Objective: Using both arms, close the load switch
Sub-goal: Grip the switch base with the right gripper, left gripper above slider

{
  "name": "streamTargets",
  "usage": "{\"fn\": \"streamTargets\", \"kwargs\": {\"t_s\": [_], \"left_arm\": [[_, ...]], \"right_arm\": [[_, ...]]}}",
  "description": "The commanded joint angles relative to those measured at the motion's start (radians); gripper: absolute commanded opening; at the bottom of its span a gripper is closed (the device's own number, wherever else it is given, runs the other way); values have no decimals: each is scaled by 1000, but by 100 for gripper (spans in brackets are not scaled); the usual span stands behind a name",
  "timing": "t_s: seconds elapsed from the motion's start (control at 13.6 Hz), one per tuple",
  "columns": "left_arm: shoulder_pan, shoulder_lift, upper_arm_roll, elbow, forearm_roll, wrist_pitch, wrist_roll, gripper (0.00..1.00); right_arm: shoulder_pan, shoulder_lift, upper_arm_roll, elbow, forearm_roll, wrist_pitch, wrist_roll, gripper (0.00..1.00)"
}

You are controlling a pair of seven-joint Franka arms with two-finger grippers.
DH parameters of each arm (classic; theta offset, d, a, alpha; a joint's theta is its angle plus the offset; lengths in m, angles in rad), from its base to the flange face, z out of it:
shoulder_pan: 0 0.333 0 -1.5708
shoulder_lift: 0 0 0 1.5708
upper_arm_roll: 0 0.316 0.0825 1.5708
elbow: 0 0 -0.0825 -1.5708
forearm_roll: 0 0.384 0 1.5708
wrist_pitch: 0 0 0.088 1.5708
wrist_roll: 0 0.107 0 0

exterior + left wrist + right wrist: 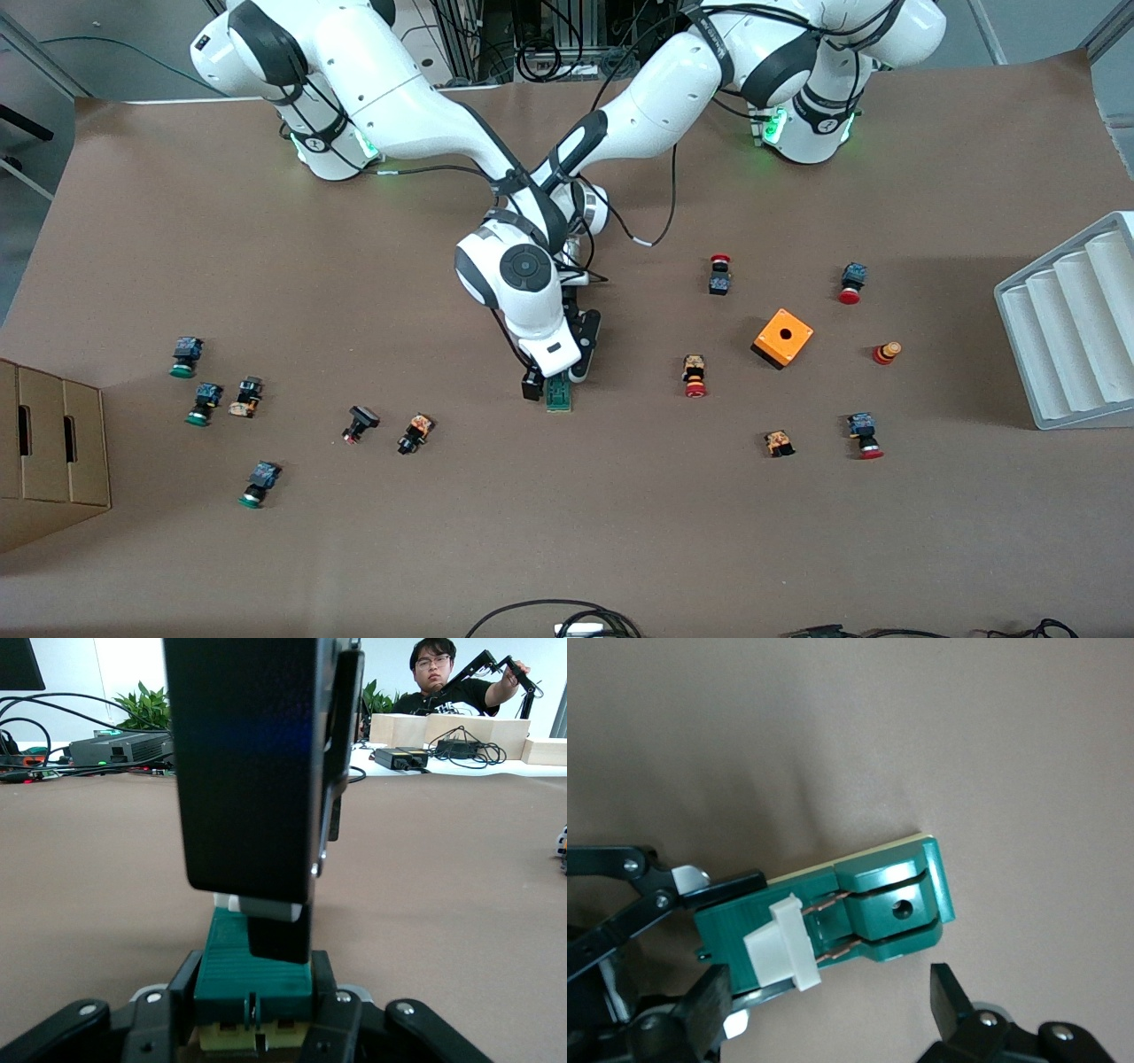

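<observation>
The load switch is a narrow green block lying on the brown table under both hands. Its white slider sits on top near one end, with two copper strips leading to the green end piece. My left gripper is shut on the switch at the slider end, one finger on each long side. My right gripper hangs open over the switch, its fingers spread along the switch's length. One right finger hangs above the green top beside the slider. In the front view, the right gripper covers most of the switch.
An orange box with a hole and several red push buttons lie toward the left arm's end. Green push buttons and a cardboard box are toward the right arm's end. A white ribbed rack stands at the table's edge.
</observation>
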Motion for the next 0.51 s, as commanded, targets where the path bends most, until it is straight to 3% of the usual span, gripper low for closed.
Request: {"fn": "streamTargets", "kwargs": {"t_s": [0.0,0.44], "left_arm": [[-4,16,3,20,18,-12,-19,55],[-4,16,3,20,19,-11,-19,55]], "right_arm": [[13,14,-18,22,-7,14,20,100],[16,34,-16,34,-9,46,46,100]]}}
